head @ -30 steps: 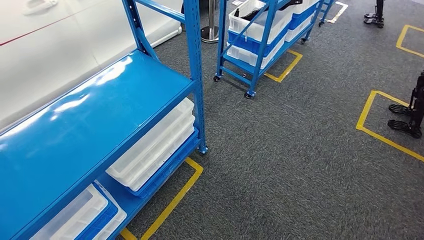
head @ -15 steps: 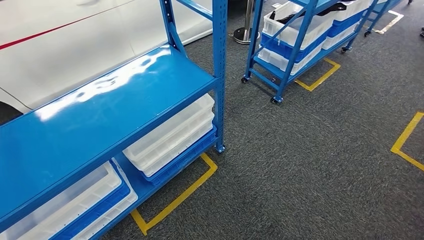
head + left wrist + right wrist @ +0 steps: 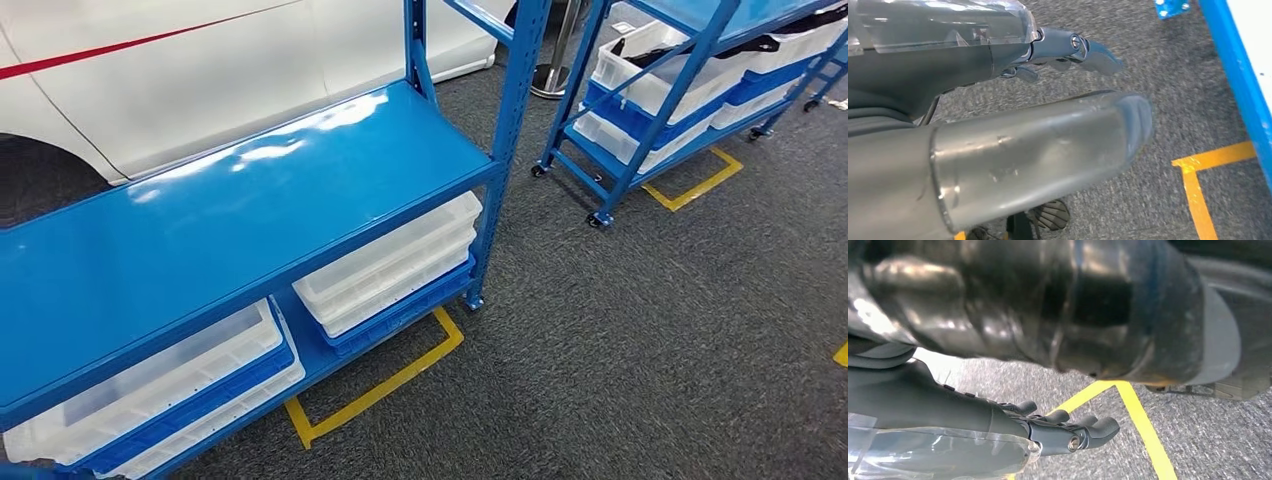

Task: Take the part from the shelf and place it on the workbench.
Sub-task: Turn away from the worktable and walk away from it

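**Both hands hang empty beside a shelf of bins**

Looking down from our head view, we start at nine o'clock, where the blue shelf (image 3: 240, 215) runs across the frame with its glossy upper deck bare. Behind it, toward eleven o'clock, stands a white car body (image 3: 180, 80) with a thin red stripe. On the lower deck, toward seven o'clock, a long clear bin (image 3: 150, 385) rests on a blue tray (image 3: 195, 405); just beside it, nearer six o'clock, a second stack of clear bins (image 3: 390, 265) sits on its own blue tray. We cannot make out any part inside these bins — they are translucent and nothing distinct shows.

Yellow floor tape (image 3: 385, 385) marks a corner on the grey carpet (image 3: 620, 350) at the shelf's foot. Toward one o'clock a blue wheeled cart (image 3: 650, 120) carries white and blue bins, and something dark lies in the top one; whether it is the part we cannot tell.

In our wrist views, the left hand (image 3: 1068, 50) hangs over the carpet with its fingers slightly curled and apart, holding nothing. The right hand (image 3: 1063, 432) hangs likewise — fingers loosely bent, apart, gripping nothing — above a yellow tape line (image 3: 1138, 425).
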Robot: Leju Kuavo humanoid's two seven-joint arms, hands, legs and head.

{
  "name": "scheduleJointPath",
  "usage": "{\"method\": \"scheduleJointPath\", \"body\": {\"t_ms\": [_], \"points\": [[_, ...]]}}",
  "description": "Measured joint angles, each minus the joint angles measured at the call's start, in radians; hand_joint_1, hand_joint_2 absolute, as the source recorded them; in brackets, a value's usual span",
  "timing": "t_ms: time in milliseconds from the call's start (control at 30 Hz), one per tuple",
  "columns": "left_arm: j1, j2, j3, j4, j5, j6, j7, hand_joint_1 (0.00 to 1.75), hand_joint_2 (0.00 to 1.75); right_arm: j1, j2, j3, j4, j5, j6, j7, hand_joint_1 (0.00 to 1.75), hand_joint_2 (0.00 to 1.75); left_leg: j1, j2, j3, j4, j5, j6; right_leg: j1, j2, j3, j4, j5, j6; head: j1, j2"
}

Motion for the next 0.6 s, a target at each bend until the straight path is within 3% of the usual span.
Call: {"method": "scheduleJointPath", "body": {"t_ms": [33, 100, 167, 233, 300, 367, 433, 467, 533, 600], "points": [[0.001, 0.000, -0.002, 0.001, -0.002, -0.001, 0.000, 0.00, 0.00, 0.001, 0.000, 0.000, 0.000, 0.000, 0.000, 0.000, 0.00, 0.00, 0.002, -0.013, -0.001, 0.004, -0.001, -0.004, -0.005, 0.011, 0.029, -0.064, 0.041, 0.002, 0.000, 0.000], [0.000, 0.000, -0.006, 0.002, -0.008, -0.002, 0.000, 0.00, 0.00, 0.002, 0.000, 0.000, 0.000, 0.000, 0.002, 0.000, 0.00, 0.00, 0.003, -0.037, -0.009, 0.015, -0.004, -0.017, -0.010, 0.057, 0.080, -0.181, 0.088, 0.003, 0.000, 0.000], [-0.001, 0.003, -0.012, 0.003, -0.014, -0.002, -0.001, 0.00, 0.00, 0.002, 0.000, 0.000, 0.000, 0.000, 0.004, 0.001, 0.00, 0.00, 0.005, -0.055, -0.020, 0.021, -0.002, -0.034, -0.007, 0.079, 0.091, -0.214, 0.091, -0.004, 0.000, 0.000], [0.003, 0.006, -0.016, 0.004, -0.018, -0.002, -0.002, 0.00, 0.00, 0.000, 0.000, 0.000, 0.000, 0.000, 0.008, 0.002, 0.00, 0.00, 0.010, -0.066, -0.027, 0.019, 0.002, -0.047, -0.005, 0.056, 0.090, -0.219, 0.097, -0.018, -0.001, 0.000], [0.006, 0.008, -0.020, 0.006, -0.021, -0.003, -0.002, 0.00, 0.00, 0.000, 0.001, 0.000, 0.000, 0.000, 0.013, 0.003, 0.00, 0.00, 0.010, -0.029, -0.044, 0.053, -0.022, -0.055, -0.005, 0.032, 0.092, -0.228, 0.104, -0.034, -0.001, 0.000], [0.005, 0.011, -0.025, 0.007, -0.024, -0.004, -0.002, 0.00, 0.00, 0.003, 0.002, 0.000, 0.000, 0.001, 0.016, 0.003, 0.00, 0.00, 0.009, 0.020, -0.092, 0.161, -0.088, -0.060, -0.002, 0.004, 0.090, -0.231, 0.106, -0.044, -0.002, 0.000], [0.004, 0.013, -0.029, 0.007, -0.026, -0.005, -0.002, 0.00, 0.00, 0.005, 0.002, 0.000, 0.000, 0.001, 0.017, 0.004, 0.00, 0.00, 0.009, 0.033, -0.139, 0.274, -0.138, -0.063, 0.004, -0.027, 0.087, -0.230, 0.105, -0.047, -0.002, 0.000], [0.006, 0.014, -0.029, 0.008, -0.026, -0.005, -0.002, 0.00, 0.00, 0.005, 0.002, 0.000, 0.000, 0.002, 0.017, 0.004, 0.00, 0.00, 0.009, 0.035, -0.141, 0.289, -0.136, -0.063, 0.006, -0.041, 0.087, -0.230, 0.104, -0.048, -0.002, 0.000], [0.009, 0.014, -0.030, 0.008, -0.026, -0.004, -0.001, 0.00, 0.00, 0.004, 0.002, 0.000, 0.000, 0.003, 0.017, 0.005, 0.00, 0.00, 0.007, 0.047, -0.089, 0.208, -0.086, -0.058, 0.009, -0.066, 0.090, -0.230, 0.102, -0.048, -0.002, 0.000], [0.007, 0.016, -0.030, 0.008, -0.025, -0.004, -0.001, 0.00, 0.00, 0.003, 0.003, 0.000, 0.000, 0.003, 0.017, 0.006, 0.00, 0.00, 0.000, 0.085, -0.018, 0.076, -0.039, -0.046, 0.013, -0.087, 0.094, -0.229, 0.099, -0.043, -0.002, 0.000]]}}
